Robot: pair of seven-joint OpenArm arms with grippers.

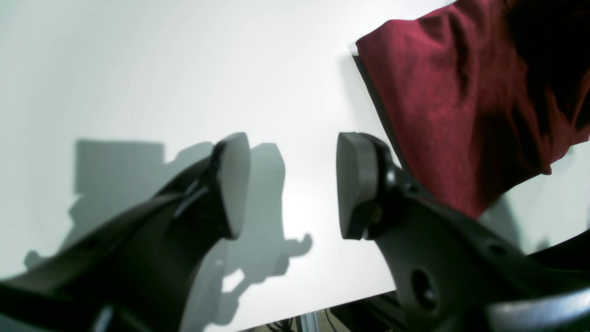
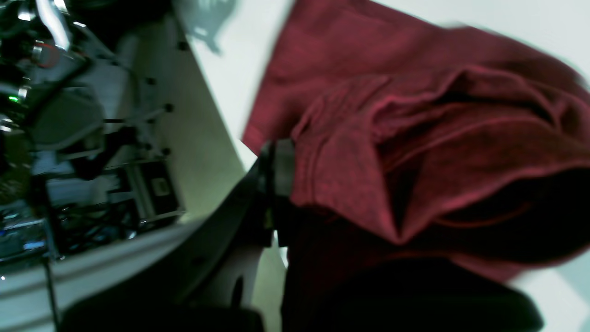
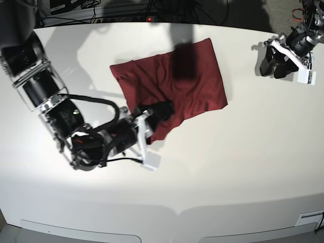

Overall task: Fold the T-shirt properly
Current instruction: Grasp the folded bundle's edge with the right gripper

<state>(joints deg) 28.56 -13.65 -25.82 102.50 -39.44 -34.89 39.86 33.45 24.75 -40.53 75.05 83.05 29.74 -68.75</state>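
Observation:
The dark red T-shirt lies partly folded and wrinkled in the middle of the white table. My right gripper is at its near left corner, shut on a bunched fold of the shirt. In the right wrist view the fabric drapes over the gripper; one finger shows and the other is hidden. My left gripper is open and empty over bare table far right of the shirt. In the left wrist view its pads stand apart, with the shirt beyond at upper right.
Cables and a power strip run along the table's far edge. The right arm's black body rests low over the table's left part. Beyond the table edge, the right wrist view shows equipment and cases on the floor.

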